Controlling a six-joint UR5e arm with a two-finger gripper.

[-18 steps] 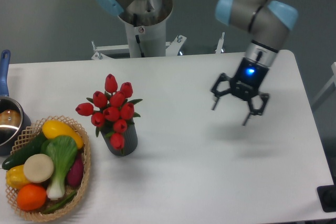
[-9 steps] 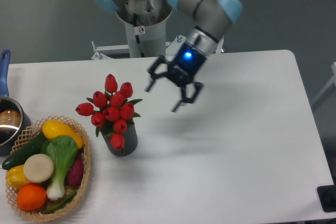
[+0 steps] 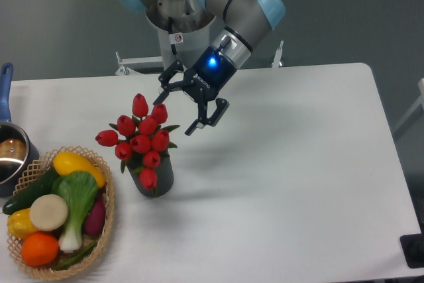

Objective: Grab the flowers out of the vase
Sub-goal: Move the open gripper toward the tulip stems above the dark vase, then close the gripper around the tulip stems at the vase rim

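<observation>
The flowers point(image 3: 140, 138), a bunch of red tulip buds with green leaves, stand in the vase point(image 3: 158, 179), a short dark grey ribbed cylinder left of the table's middle. The buds spread wider than the vase and hide its mouth. My gripper point(image 3: 176, 112) hangs open and empty just to the upper right of the bunch, tilted down toward it. One fingertip point(image 3: 161, 96) is close to the topmost buds; the other fingertip point(image 3: 191, 130) is off to their right. The gripper is not around any stem.
A wicker basket point(image 3: 104, 225) with a green-and-white leafy vegetable, yellow, orange and other produce sits at the front left. A steel pot point(image 3: 12, 157) with a blue handle is at the left edge. The arm's base stands behind the table.
The arm has swung from the right side of the table leftward, bringing the open gripper next to the flowers. The flowers and vase have not moved.
</observation>
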